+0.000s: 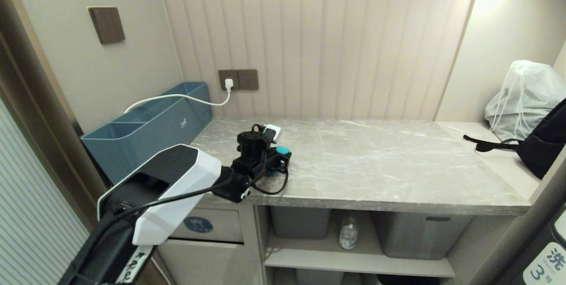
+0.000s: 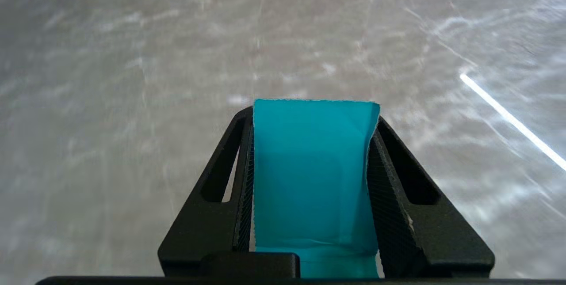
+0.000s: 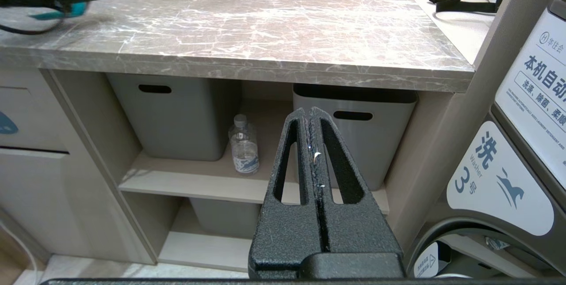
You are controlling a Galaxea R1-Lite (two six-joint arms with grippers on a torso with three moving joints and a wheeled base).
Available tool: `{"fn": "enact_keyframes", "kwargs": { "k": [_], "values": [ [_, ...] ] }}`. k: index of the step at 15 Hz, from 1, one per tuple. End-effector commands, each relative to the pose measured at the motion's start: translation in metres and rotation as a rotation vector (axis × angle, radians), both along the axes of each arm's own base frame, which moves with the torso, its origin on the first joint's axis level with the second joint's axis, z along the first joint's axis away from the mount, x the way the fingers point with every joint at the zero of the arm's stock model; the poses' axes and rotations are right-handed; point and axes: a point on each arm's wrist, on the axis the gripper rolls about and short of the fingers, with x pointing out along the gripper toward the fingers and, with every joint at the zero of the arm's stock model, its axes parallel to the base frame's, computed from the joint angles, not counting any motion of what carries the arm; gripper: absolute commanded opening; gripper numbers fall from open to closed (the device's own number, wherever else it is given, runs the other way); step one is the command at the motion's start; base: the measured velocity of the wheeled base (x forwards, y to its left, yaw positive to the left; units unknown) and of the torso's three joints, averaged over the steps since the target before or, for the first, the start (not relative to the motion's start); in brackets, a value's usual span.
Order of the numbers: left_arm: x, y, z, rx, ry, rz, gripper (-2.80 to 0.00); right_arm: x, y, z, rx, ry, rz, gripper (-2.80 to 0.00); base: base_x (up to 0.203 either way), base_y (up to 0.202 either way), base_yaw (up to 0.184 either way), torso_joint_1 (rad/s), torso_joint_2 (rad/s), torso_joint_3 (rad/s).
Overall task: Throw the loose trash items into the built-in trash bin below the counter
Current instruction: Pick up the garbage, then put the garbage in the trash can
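Observation:
My left gripper (image 1: 279,161) is shut on the bright-turquoise strip (image 2: 311,179), which spans the gap between the two black fingers (image 2: 221,174). It hangs just over the left part of the grey marble counter (image 1: 376,161), seen close up in the left wrist view (image 2: 132,55). The clear water bottle (image 1: 349,230) stands upright on the shelf under the counter, between two grey tubs (image 3: 244,150). The trash bin flap (image 1: 208,225) with its round blue sticker sits below the counter's left end. My right gripper (image 3: 309,112) is shut and empty, low in front of the shelves.
A long teal-blue box (image 1: 146,128) lies at the counter's left end, with a white cable (image 1: 177,96) over it. Grey tubs (image 1: 300,222) (image 1: 420,234) fill the shelf. A white drawstring bag (image 1: 522,95) and a black bag (image 1: 548,143) sit far right. A washing machine (image 3: 522,143) stands right.

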Motion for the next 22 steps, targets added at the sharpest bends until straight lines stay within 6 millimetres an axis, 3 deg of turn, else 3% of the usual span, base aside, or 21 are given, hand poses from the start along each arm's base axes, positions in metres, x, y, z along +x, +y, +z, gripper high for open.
{"fn": "enact_keyframes", "kwargs": {
  "k": [1,4,8,9,12,14,18,22],
  "values": [
    [-0.024,0.009,0.040,-0.021,-0.002,0.011,-2.80,0.000,0.000,0.000,-0.001,-0.001,0.000,-2.80,0.000,0.000,0.000,0.000,0.00,0.000],
    [-0.081,0.035,0.070,-0.047,0.094,0.045,-2.80,0.000,0.000,0.000,-0.001,-0.001,0.002,-2.80,0.000,0.000,0.000,0.000,0.00,0.000],
    [-0.171,0.094,0.113,-0.083,0.134,0.101,-2.80,0.000,0.000,0.000,0.000,-0.001,0.002,-2.80,0.000,0.000,0.000,0.000,0.00,0.000],
    [-0.193,0.111,0.114,-0.090,0.154,0.127,-2.80,0.000,0.000,0.000,0.000,0.000,0.000,-2.80,0.000,0.000,0.000,0.000,0.00,0.000],
    [-0.250,0.164,0.091,-0.107,0.260,0.284,-2.80,0.000,0.000,0.000,-0.001,-0.001,0.000,-2.80,0.000,0.000,0.000,0.000,0.00,0.000],
    [-0.266,0.199,0.078,-0.167,0.286,0.447,-2.80,0.000,0.000,0.000,-0.001,-0.001,0.002,-2.80,0.000,0.000,0.000,0.000,0.00,0.000],
    [-0.268,0.247,0.061,-0.239,0.250,0.688,-2.80,0.000,0.000,0.000,-0.003,-0.001,0.002,-2.80,0.000,0.000,0.000,0.000,0.00,0.000],
    [-0.265,0.259,0.045,-0.287,0.219,0.737,-2.80,0.000,0.000,0.000,0.003,-0.001,0.000,-2.80,0.000,0.000,0.000,0.000,0.00,0.000]
  ]
}}
